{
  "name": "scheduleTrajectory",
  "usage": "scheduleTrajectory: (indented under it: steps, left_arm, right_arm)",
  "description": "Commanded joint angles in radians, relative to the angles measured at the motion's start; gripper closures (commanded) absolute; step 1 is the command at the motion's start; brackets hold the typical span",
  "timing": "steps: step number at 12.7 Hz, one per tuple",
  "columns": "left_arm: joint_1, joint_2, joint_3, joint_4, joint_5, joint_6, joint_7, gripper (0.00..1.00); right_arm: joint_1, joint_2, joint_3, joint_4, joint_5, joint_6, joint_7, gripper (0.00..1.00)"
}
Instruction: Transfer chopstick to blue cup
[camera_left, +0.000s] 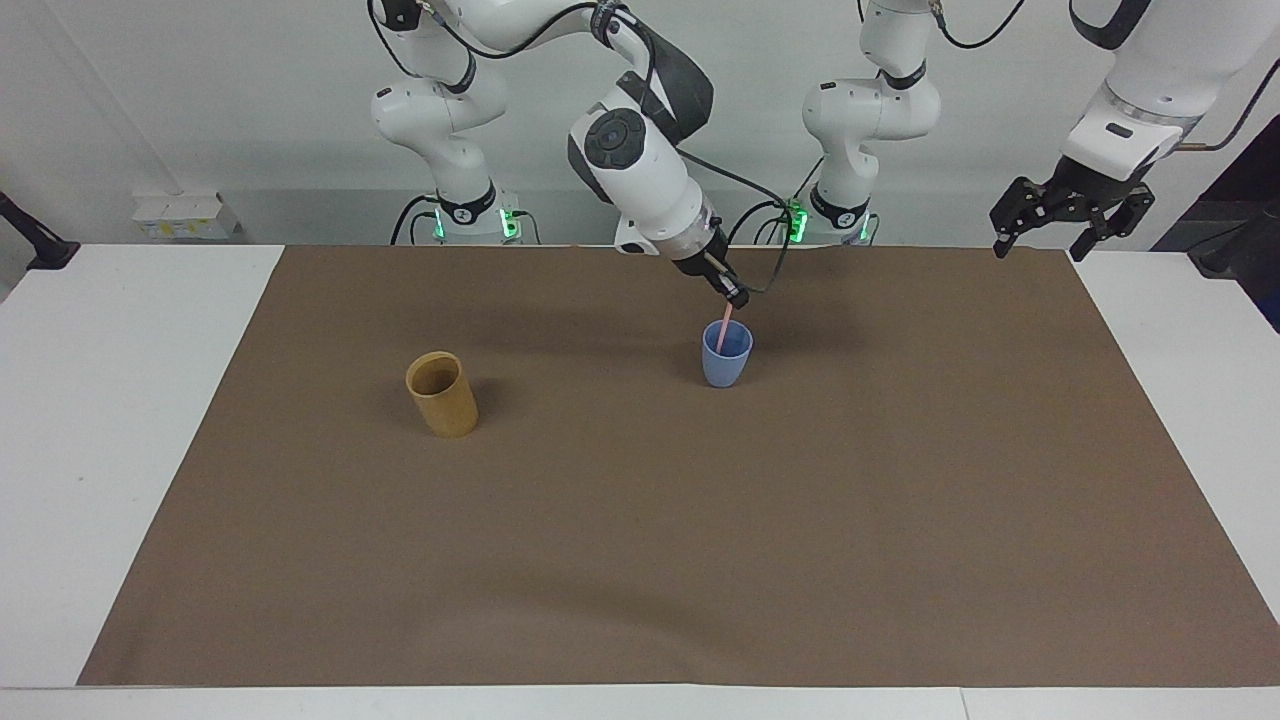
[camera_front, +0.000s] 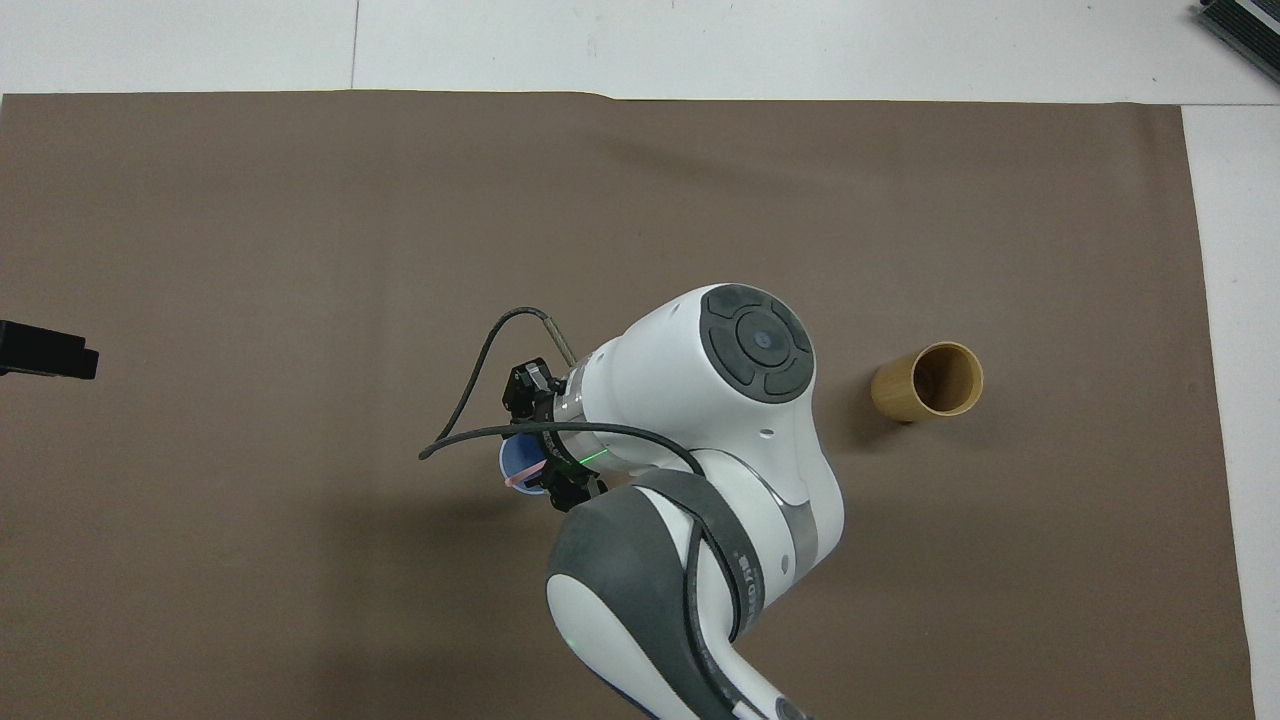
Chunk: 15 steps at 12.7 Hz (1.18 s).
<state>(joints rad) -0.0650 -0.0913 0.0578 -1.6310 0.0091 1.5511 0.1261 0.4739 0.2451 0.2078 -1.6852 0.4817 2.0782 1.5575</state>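
Note:
The blue cup (camera_left: 727, 355) stands upright on the brown mat, near the robots' edge of it. The pale pink chopstick (camera_left: 724, 326) stands tilted in the cup, lower end inside and upper end right at my right gripper (camera_left: 738, 298), which hangs just above the cup's rim. Whether that gripper still grips the stick cannot be made out. In the overhead view the right arm covers most of the blue cup (camera_front: 516, 460); a short piece of the chopstick (camera_front: 524, 477) shows across its rim. My left gripper (camera_left: 1065, 218) waits open and empty, raised over the mat's corner at the left arm's end.
A taller tan-yellow cup (camera_left: 441, 394) stands upright toward the right arm's end of the brown mat (camera_left: 640, 560), a little farther from the robots than the blue cup. It also shows in the overhead view as the tan cup (camera_front: 928, 381). White table borders the mat.

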Motion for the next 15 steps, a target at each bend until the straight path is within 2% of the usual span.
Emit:
scheduleTrajectory:
  steps: [1, 3, 6, 8, 10, 15]
  left_arm:
    - [0.008, -0.002, -0.004, 0.014, 0.012, -0.023, 0.006, 0.0]
    - [0.008, -0.002, -0.004, 0.014, 0.012, -0.023, 0.006, 0.0]
    - [0.008, -0.002, -0.004, 0.014, 0.012, -0.023, 0.006, 0.0]
    - [0.008, -0.002, -0.004, 0.014, 0.012, -0.023, 0.006, 0.0]
    - [0.008, -0.002, -0.004, 0.014, 0.012, -0.023, 0.006, 0.0]
    - [0.008, -0.002, -0.004, 0.014, 0.012, -0.023, 0.006, 0.0]
  right_arm:
    - [-0.008, 0.011, 0.007, 0.048, -0.04, -0.029, -0.014, 0.19]
    - [-0.017, -0.009, 0.004, 0.064, -0.08, -0.055, -0.023, 0.0]
    - [-0.027, -0.062, -0.002, 0.059, -0.153, -0.061, -0.091, 0.0]
    - [-0.049, -0.116, -0.002, 0.048, -0.251, -0.091, -0.233, 0.0]
    - [-0.11, -0.161, -0.002, 0.042, -0.282, -0.154, -0.362, 0.0]
    - [-0.332, -0.263, -0.002, 0.041, -0.4, -0.305, -0.917, 0.0]
